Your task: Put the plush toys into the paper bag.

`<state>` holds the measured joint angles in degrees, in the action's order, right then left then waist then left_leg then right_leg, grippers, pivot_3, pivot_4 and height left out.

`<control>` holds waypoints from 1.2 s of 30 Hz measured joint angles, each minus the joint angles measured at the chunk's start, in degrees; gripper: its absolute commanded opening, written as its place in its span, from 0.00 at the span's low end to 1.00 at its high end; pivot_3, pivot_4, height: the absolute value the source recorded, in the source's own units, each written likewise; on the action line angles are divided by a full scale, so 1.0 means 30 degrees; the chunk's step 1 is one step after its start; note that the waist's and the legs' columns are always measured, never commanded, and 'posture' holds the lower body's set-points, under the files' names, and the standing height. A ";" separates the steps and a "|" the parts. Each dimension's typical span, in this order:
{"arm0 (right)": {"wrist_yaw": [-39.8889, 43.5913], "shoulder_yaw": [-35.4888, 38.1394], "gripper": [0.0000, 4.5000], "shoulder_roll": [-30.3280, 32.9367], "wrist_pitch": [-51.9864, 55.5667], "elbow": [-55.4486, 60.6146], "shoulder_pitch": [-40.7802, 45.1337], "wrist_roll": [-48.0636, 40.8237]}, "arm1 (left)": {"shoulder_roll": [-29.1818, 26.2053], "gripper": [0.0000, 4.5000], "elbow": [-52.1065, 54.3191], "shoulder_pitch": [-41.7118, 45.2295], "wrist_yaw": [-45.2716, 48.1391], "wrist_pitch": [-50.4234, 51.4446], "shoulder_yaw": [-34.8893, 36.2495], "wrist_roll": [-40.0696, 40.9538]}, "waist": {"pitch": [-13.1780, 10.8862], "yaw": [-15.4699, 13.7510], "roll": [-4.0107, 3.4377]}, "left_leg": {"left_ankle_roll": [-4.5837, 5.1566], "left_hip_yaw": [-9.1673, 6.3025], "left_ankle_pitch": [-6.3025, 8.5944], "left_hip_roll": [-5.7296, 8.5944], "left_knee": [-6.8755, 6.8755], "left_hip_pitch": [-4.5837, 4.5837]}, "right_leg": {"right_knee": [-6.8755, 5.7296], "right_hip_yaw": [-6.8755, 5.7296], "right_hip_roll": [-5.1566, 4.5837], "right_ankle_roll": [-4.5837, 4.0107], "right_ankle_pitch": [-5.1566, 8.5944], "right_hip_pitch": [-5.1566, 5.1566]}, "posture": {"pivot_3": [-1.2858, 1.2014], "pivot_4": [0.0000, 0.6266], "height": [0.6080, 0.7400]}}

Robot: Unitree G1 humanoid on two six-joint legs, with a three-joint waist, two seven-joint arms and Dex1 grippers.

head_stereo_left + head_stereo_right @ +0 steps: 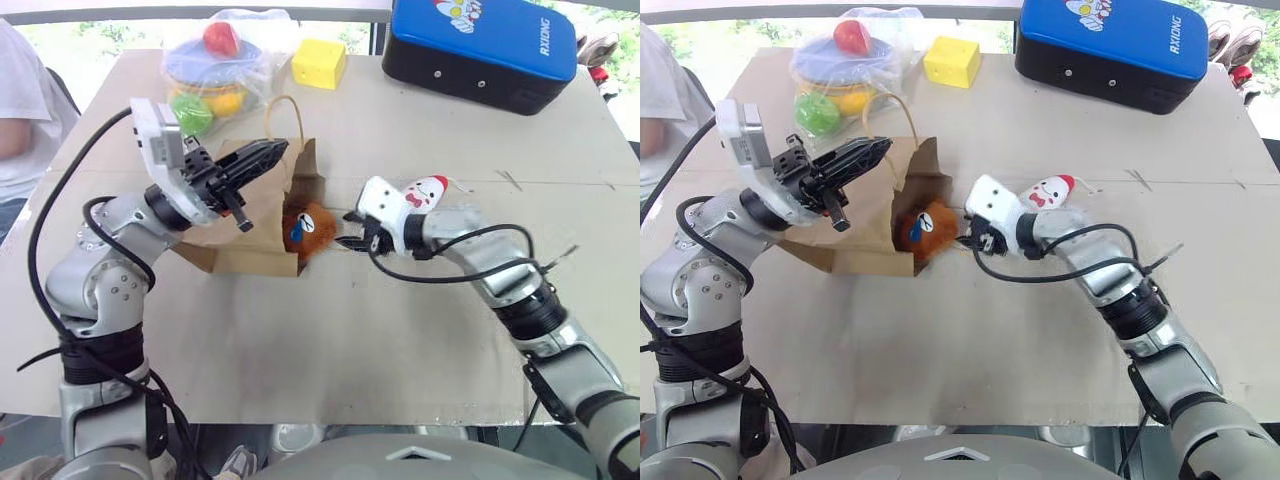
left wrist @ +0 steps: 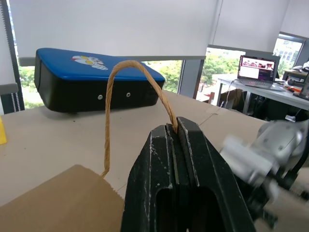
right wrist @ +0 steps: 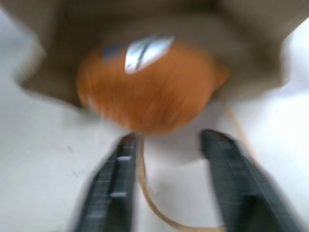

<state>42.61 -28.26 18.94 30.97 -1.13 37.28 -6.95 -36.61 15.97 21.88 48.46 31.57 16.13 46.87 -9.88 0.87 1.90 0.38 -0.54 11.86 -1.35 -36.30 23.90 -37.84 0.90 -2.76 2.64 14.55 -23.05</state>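
From the head views, the paper bag (image 1: 255, 215) lies on the table (image 1: 400, 330) toward its left edge, the brown bear (image 1: 306, 226) in its mouth, the white chicken (image 1: 428, 191) mid-table. The left wrist view shows the left gripper (image 2: 176, 131) pinching the bag's handle (image 2: 130, 72). In the right wrist view, the right gripper (image 3: 171, 140) stands spread before the bear.

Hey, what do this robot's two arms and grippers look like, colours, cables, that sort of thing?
Both arms are silver-grey metal segments with black bands at the joints and loose black cables looping alongside. Each wrist carries a white boxy housing. The left gripper and the right gripper each have two black fingers. No markings are readable.
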 measured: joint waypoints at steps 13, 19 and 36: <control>0.1414 -0.0104 0.01 -0.4859 -0.4708 -0.4118 0.2267 0.0767 | 0.0694 0.00 0.0875 -0.0026 -0.0342 0.0870 -0.0552 0.1039 | -0.0002 0.0033 0.0000 | -0.0002 -0.0028 -0.0001 -0.0009 0.0000 -0.0005 | -0.0016 -0.0014 0.0002 -0.0001 -0.0003 0.0002 | 0.52 0.24 1.00; 0.1972 -0.0095 0.01 -0.4805 -0.5609 -0.5024 0.1914 0.0906 | 0.0834 0.00 0.1254 0.0093 -0.0461 0.1406 -0.0978 0.1719 | -0.0001 0.0011 0.0000 | -0.0003 -0.0030 -0.0001 0.0001 0.0000 -0.0005 | -0.0017 -0.0016 -0.0007 -0.0002 -0.0003 0.0002 | 0.52 0.24 1.00; -0.1401 0.8562 0.76 0.1649 0.3087 0.5643 -0.2040 -0.3010 | 0.0337 0.00 0.0082 0.0164 0.0191 0.0441 -0.0498 0.0882 | -0.0004 0.0018 -0.0004 | -0.0001 0.0024 -0.0001 -0.0008 -0.0003 -0.0016 | -0.0006 0.0023 0.0007 -0.0003 0.0000 0.0003 | 0.52 0.24 1.00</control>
<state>38.41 -2.58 23.88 40.23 15.80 31.16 -15.98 -35.59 16.21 22.37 49.04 32.90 14.64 49.52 -9.90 0.93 1.89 0.37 -0.47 11.86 -1.37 -36.31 23.85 -37.86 0.97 -2.74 2.63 14.55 -23.04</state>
